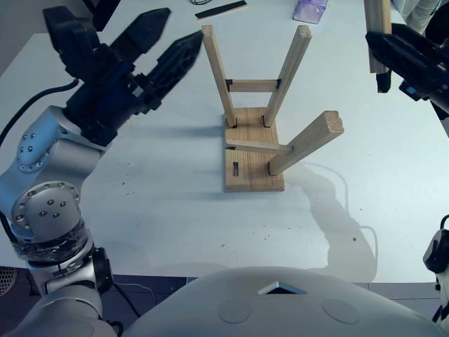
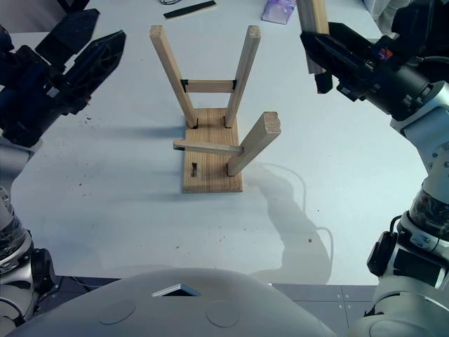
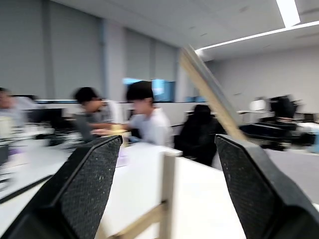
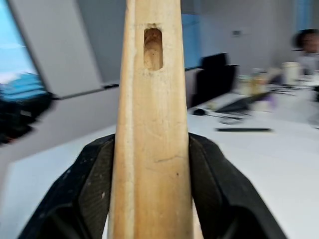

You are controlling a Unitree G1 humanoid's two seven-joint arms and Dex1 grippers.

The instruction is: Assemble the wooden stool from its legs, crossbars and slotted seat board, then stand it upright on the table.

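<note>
Raised left arm (image 1: 49, 151), jaws spread wide; raised right arm (image 2: 429, 116), jaws apparently clamping a leg (image 4: 152, 124).

**Parts count**

- Seat board (image 1: 256, 181): one.
- Legs: four.
  - Three are seated in the seat board: far-left leg (image 1: 219, 74), far-right leg (image 1: 287, 74) and near-right leg (image 1: 306, 144).
  - The fourth leg (image 4: 152, 89) is clamped in the right gripper (image 4: 152, 154), above and to the right of the seat board.
- Crossbars: two.
  - The far crossbar (image 1: 252, 86) joins the far pair.
  - The near crossbar (image 1: 256, 147) projects leftward from the near-right leg.
- Empty slot (image 1: 236, 168): one, at the seat board's near-left corner.
- Grippers: two. The left gripper (image 1: 184, 27) is to the left of the seat board, fingers spread.
- Beyond the seat board: one dark strip (image 1: 221, 9) and one purple object (image 1: 309, 10).
</note>
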